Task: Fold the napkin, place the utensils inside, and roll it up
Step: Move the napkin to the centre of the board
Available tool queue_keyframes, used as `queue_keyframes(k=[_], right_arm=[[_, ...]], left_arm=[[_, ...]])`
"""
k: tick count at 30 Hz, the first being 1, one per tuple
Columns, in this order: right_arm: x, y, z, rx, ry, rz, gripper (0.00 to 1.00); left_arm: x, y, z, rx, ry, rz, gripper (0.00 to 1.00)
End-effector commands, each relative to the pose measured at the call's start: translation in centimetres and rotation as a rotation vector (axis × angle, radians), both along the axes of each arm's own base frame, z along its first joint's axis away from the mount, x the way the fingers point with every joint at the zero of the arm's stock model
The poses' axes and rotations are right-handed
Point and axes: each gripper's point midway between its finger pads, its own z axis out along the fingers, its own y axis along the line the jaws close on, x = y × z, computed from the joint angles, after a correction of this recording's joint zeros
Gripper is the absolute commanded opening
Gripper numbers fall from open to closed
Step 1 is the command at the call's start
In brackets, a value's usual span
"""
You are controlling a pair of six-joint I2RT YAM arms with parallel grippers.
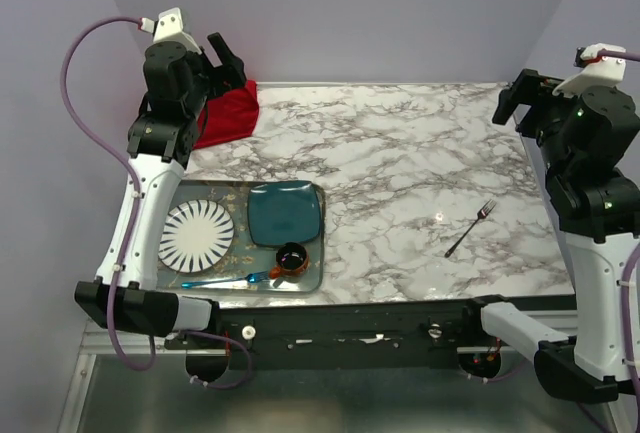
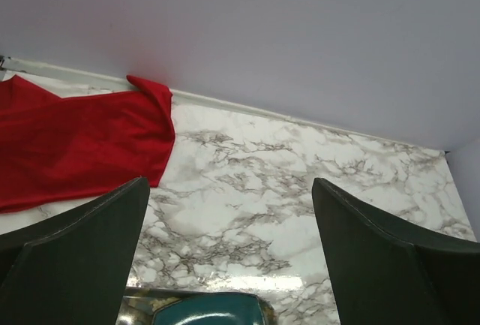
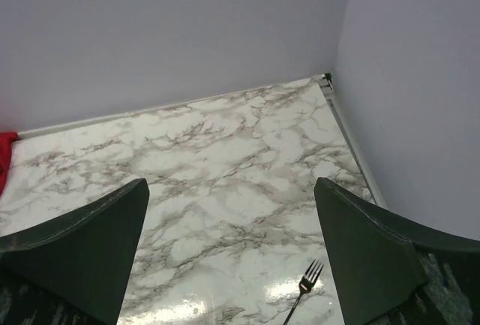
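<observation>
While the left gripper (image 2: pixel 229 190) and right gripper (image 3: pixel 231 190) hang wide apart and empty, the napkin (image 1: pixel 228 113) lies rumpled in the far-left corner, limp, likely best pinched at an edge; the 1 fork (image 1: pixel 470 228), thin and probably slippery, lies flat at the right.

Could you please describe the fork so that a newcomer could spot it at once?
On the marble table, look to the right half. The fork lies alone on the bare marble, tines pointing away. It is slim silver metal, unlike the blue plastic utensil on the left-hand tray.
</observation>
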Motion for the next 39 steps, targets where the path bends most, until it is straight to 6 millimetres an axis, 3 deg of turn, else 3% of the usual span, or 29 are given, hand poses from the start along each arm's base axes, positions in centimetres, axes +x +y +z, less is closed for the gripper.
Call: queue_keyframes(k=[1, 3, 7, 9, 10, 16, 19, 22, 24, 25, 35, 38, 39], right_arm=[[1.8, 1.2, -2.4, 0.037, 0.063, 0.047, 1.00], [3.0, 2.2, -4.0, 0.069, 0.107, 0.084, 1.00], [4.9, 3.9, -6.7, 0.111, 0.182, 0.144, 1.00], [5.9, 5.0, -9.0, 0.129, 0.237, 0.189, 1.00], [6.3, 5.4, -9.5, 0.131, 0.243, 0.202, 1.00], [8.4, 6.6, -15.4, 0.129, 0.365, 0.230, 1.00], [9.3, 7.1, -16.8, 0.134, 0.383, 0.242, 1.00], [9.8, 7.6, -18.0, 0.137, 0.401, 0.253, 1.00], [10.3, 7.8, -18.6, 0.139, 0.408, 0.251, 1.00], [10.4, 8.1, -18.6, 0.140, 0.406, 0.258, 1.00], [10.9, 10.3, -20.8, 0.132, 0.443, 0.288, 1.00], [10.9, 11.0, -21.5, 0.136, 0.460, 0.300, 1.00], [10.9, 11.2, -21.6, 0.137, 0.462, 0.302, 1.00]], left_arm=[[3.6, 0.5, -4.1, 0.011, 0.112, 0.062, 0.99], [5.4, 1.1, -6.6, 0.043, 0.173, 0.105, 0.99], [11.0, 1.2, -14.7, 0.112, 0.370, 0.123, 0.99], [12.7, 1.7, -16.8, 0.117, 0.407, 0.158, 0.99], [14.2, 1.7, -19.1, 0.112, 0.434, 0.168, 0.99], [20.8, 3.2, -24.0, 0.061, 0.453, 0.197, 0.99], [22.9, 3.7, -26.7, 0.014, 0.473, 0.220, 0.99], [24.5, 4.2, -28.8, -0.040, 0.453, 0.260, 0.99], [25.8, 3.6, -29.2, -0.105, 0.416, 0.226, 0.99], [26.2, 3.7, -30.5, -0.152, 0.425, 0.227, 0.99], [28.0, 1.1, -35.9, -0.383, 0.454, 0.214, 0.96], [27.9, 0.8, -37.0, -0.399, 0.473, 0.235, 0.85], [27.8, 0.7, -37.4, -0.402, 0.481, 0.239, 0.73]])
